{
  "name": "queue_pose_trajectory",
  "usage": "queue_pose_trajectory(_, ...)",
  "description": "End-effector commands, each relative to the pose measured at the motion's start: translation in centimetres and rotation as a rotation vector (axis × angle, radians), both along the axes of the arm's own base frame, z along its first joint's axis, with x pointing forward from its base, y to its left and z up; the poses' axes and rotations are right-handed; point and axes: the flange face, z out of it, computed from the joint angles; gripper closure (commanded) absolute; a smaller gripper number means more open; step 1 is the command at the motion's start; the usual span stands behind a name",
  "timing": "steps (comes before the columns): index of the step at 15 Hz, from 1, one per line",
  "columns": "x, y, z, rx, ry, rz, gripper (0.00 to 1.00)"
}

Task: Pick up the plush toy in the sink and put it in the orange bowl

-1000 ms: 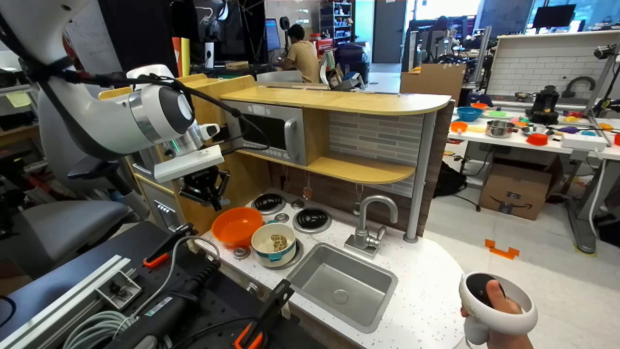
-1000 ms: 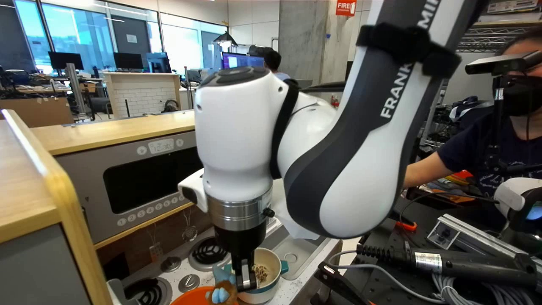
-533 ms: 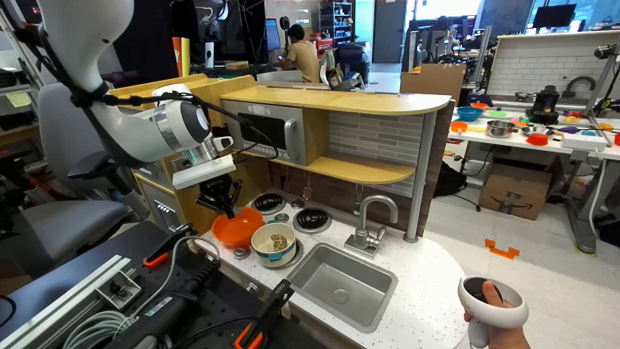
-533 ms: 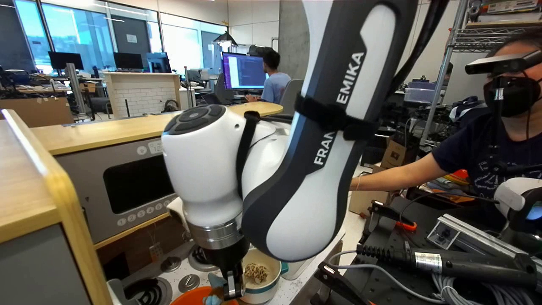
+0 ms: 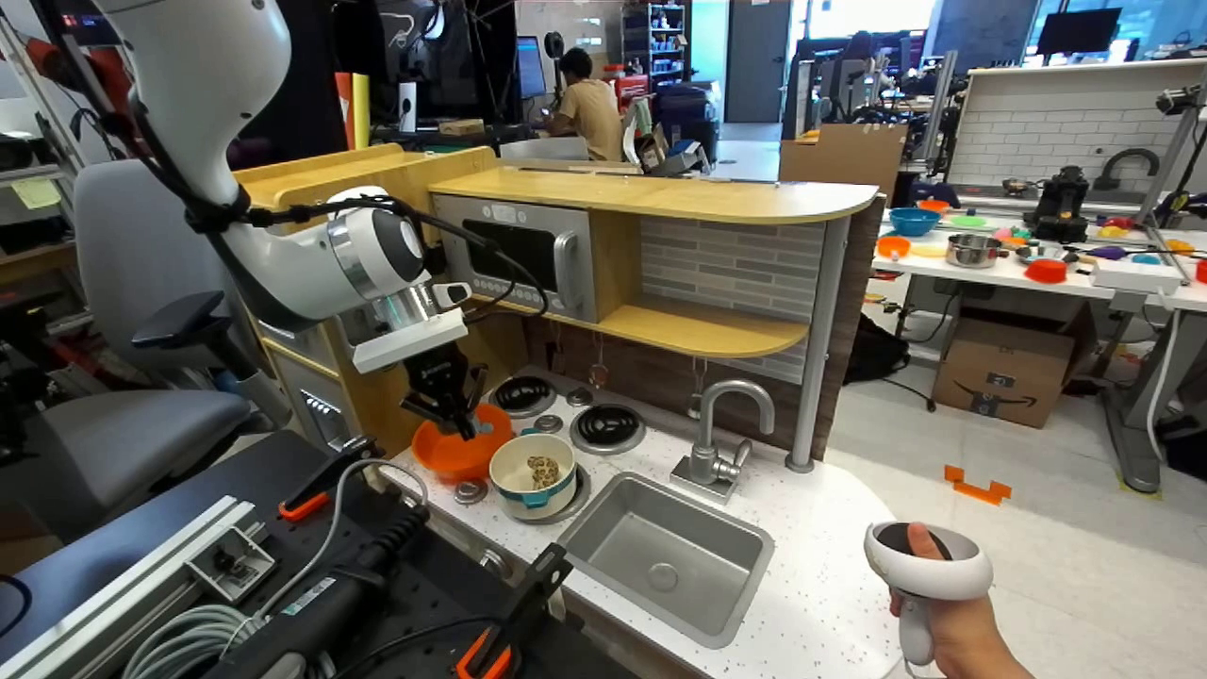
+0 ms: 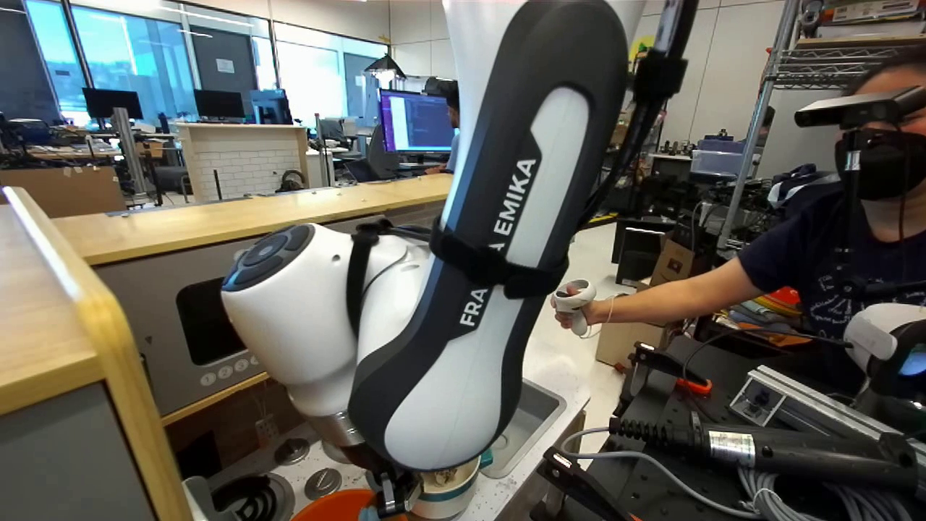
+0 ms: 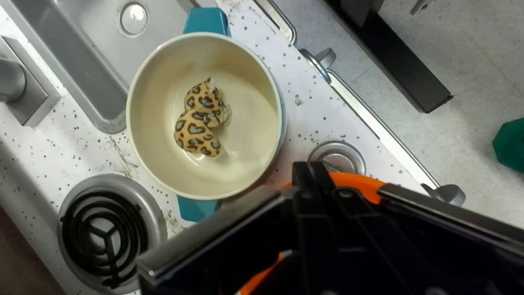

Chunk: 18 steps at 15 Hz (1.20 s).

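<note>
Gripper [image 7: 310, 166]: you have it clenched, fingers nearly meeting, on the toy [image 6: 369, 514] at the mouth of the bowl [image 5: 441, 456].
Toy: only a light-blue part shows, at your fingertips; you cannot tell if it hangs above the bowl or touches it.
Toy axis: too hidden for you to read, as is its facing.
Pot [image 7: 251, 135]: beside the bowl, toward the sink [image 5: 641, 538], leopard toy [image 7: 198, 123] inside.

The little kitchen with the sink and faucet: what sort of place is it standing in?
Most likely a robotics lab rather than a home. What shows it: a robot arm, a person holding a white hand controller, and computer monitors in the background.
</note>
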Motion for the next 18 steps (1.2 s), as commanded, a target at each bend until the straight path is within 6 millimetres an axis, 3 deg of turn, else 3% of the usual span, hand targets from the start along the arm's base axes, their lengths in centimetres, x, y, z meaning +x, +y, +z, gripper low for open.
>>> queue_pose_trajectory(1,0.8,1.3,-0.3,-0.073,0.012,-0.043,0.99)
queue_pose_trajectory(7,1.3,2.5,-0.3,-0.163,0.024,-0.124,0.99)
queue_pose_trajectory(8,1.3,2.7,-0.5,-0.168,0.026,-0.133,0.71)
queue_pose_trajectory(9,1.3,3.0,-0.6,-0.166,0.028,-0.135,0.71)
queue_pose_trajectory(13,1.1,3.5,-0.8,-0.142,0.018,-0.128,0.42)
queue_pose_trajectory(15,0.8,3.0,-0.1,-0.109,0.019,-0.124,0.27)
queue_pose_trajectory(18,0.0,0.5,1.3,-0.048,0.027,-0.12,0.06)
